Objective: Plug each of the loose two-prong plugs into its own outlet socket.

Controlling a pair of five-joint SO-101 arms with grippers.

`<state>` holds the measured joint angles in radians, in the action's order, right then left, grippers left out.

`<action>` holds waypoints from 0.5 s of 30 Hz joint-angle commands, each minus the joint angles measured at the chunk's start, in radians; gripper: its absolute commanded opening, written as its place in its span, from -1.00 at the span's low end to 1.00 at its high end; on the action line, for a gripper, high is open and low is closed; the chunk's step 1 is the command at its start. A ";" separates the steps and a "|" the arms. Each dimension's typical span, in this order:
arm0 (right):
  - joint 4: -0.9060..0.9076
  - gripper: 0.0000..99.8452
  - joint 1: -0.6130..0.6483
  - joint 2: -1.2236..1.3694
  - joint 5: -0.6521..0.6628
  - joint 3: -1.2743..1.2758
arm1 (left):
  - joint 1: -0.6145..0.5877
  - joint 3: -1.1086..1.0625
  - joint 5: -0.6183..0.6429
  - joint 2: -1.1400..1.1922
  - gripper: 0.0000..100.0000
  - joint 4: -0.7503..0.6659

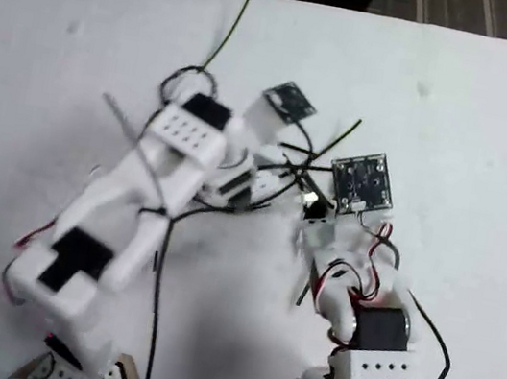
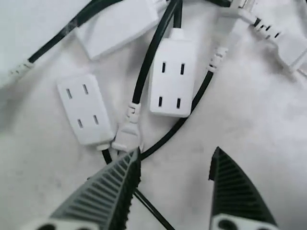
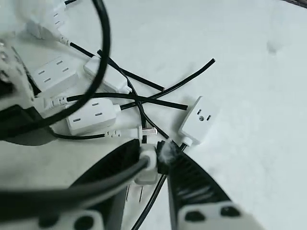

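- Two-prong plug (image 3: 146, 165), white, sits clamped in the right gripper's (image 3: 158, 152) jaws above the tangled black cords (image 3: 153, 100).
- The left gripper's (image 2: 176, 153) jaws stand apart over a second plug (image 2: 125, 139), which lies between an outlet block (image 2: 84, 110) and a second outlet block (image 2: 171, 76).
- Likely best: square the prongs to the slots, then push straight in.
- Cords crowd the blocks, and the arms are close together; the open white surface (image 3: 249, 72) lies beyond them.
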<state>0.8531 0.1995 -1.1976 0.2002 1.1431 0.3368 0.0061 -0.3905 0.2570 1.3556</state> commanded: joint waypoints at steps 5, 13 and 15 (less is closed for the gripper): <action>-0.015 -0.97 -0.007 -0.012 0.006 -0.008 | 0.007 0.353 -0.008 0.259 -0.43 0.094; 0.015 -0.97 -0.001 -0.019 0.006 -0.008 | 0.008 0.569 -0.005 0.450 -0.43 0.184; 0.015 -0.97 -0.001 -0.019 0.006 -0.008 | 0.008 0.598 -0.002 0.478 -0.45 0.206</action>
<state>0.8623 0.2025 -1.1976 0.2002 1.1431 0.3368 0.5309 -0.3890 0.7265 1.5336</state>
